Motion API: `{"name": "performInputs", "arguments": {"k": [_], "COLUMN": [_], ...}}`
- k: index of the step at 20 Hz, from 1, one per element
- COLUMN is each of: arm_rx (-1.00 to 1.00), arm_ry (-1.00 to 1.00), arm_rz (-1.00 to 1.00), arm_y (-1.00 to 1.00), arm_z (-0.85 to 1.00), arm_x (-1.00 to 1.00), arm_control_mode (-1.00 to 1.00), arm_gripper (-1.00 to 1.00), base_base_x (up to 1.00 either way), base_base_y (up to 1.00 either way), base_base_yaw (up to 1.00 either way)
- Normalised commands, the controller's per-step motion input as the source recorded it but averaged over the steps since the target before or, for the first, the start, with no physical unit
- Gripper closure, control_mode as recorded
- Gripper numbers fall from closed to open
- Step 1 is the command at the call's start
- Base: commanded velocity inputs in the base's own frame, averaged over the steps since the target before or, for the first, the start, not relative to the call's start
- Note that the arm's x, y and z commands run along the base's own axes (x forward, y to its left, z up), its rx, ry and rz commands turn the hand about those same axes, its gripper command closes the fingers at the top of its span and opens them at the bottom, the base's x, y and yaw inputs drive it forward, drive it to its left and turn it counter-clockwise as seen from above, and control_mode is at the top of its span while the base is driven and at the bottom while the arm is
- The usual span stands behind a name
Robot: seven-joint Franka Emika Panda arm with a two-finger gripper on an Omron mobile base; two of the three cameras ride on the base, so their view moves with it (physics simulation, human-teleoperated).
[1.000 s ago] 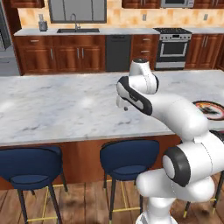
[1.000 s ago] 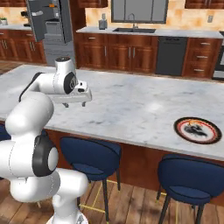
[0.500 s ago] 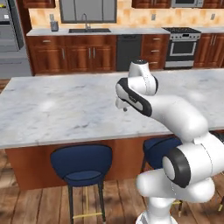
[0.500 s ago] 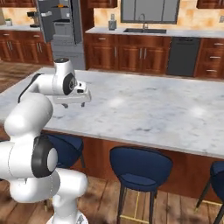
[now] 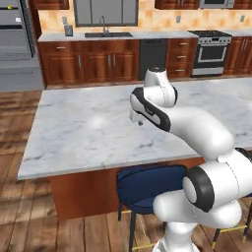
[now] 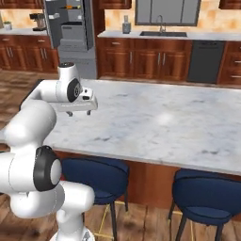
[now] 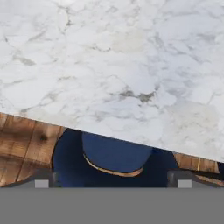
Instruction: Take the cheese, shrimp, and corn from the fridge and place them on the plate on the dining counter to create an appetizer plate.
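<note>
We see the gripper at left of frame, jaws wide, empty, above the dining counter.

A home kitchen, rendered rather than filmed. A marble-topped dining counter on a brown wood base stands mid-room with blue stools tucked under its edge. Along the back wall run dark wood cabinets under a pale countertop with a sink and tap, a black dishwasher and a steel stove. The fridge stands open, what seems to be a coffee machine beside it. The floor is wood planks.
</note>
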Motion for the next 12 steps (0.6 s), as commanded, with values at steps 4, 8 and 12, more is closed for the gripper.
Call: {"name": "performInputs", "arguments": {"k": [4,8,12], "arm_rx": [0.00,0.00,0.00], "arm_ry": [0.00,0.00,0.00], "arm_rz": [0.00,0.00,0.00], "arm_y": [0.00,0.00,0.00], "arm_z": [0.00,0.00,0.00], "arm_x": [0.00,0.00,0.00], "arm_control_mode": [1.00,1.00,1.00], "arm_gripper": [-1.00,-1.00,-1.00], "base_base_x": [0.62,0.52,0.22], "base_base_y": [1.00,1.00,1.00], "base_base_yaw": [-0.16,-0.17,-0.11]}}
